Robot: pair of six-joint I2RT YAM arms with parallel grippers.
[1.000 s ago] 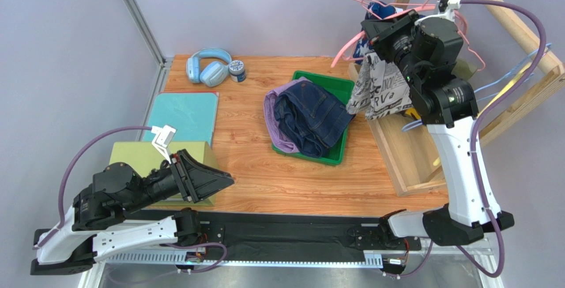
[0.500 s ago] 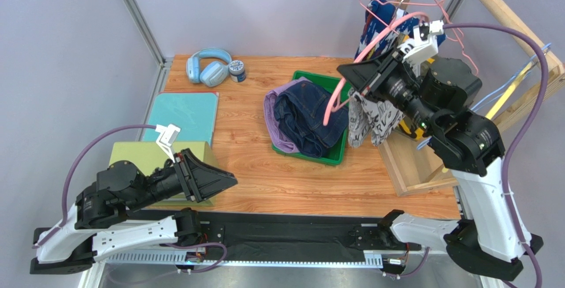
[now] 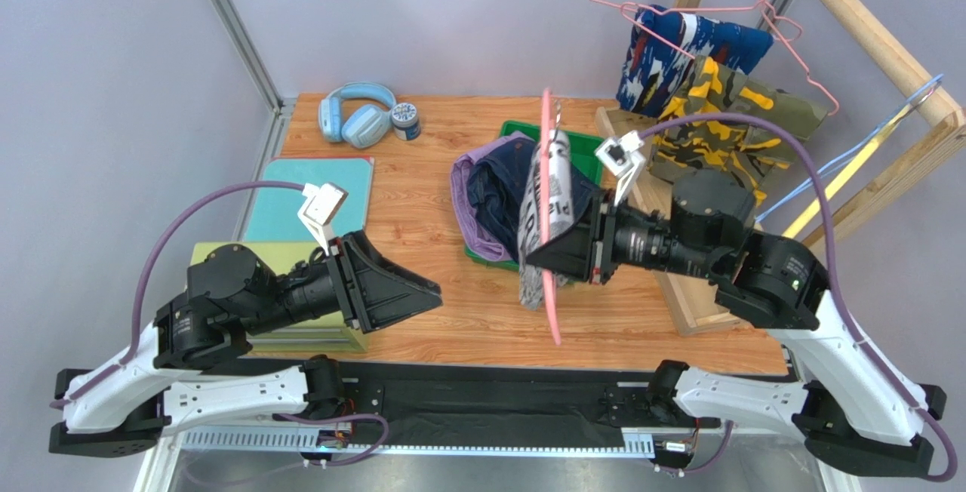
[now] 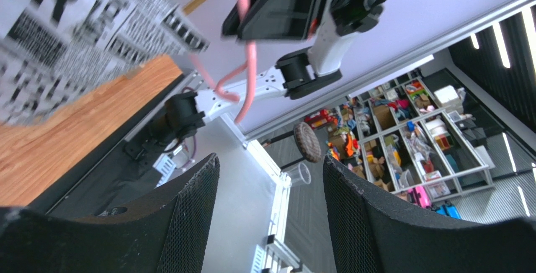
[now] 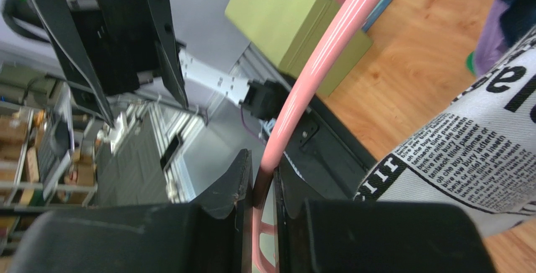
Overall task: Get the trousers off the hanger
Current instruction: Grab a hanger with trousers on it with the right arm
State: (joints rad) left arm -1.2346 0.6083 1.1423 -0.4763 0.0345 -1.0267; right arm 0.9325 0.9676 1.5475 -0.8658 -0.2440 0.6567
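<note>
My right gripper [image 3: 558, 257] is shut on a pink hanger [image 3: 552, 181], which stands on edge above the table in front of the green tray [image 3: 581, 143]. The black-and-white newsprint trousers [image 3: 531, 220] hang from that hanger. In the right wrist view the pink hanger [image 5: 333, 53] runs between my jaws, with the newsprint trousers [image 5: 465, 160] to the right. My left gripper [image 3: 429, 294] is open and empty, pointing at the trousers from the left with a gap between. Its wrist view shows the newsprint trousers [image 4: 75, 40] upper left, beyond the open fingers [image 4: 189, 223].
The tray holds purple trousers [image 3: 463, 192] and denim trousers [image 3: 505, 192]. Camouflage trousers [image 3: 726, 119] and blue-white-red trousers [image 3: 680, 45] hang on the wooden rack [image 3: 686, 283] at the right. Blue headphones [image 3: 357, 115], a small jar [image 3: 406, 121], a teal folder [image 3: 318, 198] and an olive box [image 3: 227, 260] sit left.
My right arm has swung the hanger with the newsprint trousers off the rack, leftward and down in front of the tray. My left arm has reached rightward toward it, still open.
</note>
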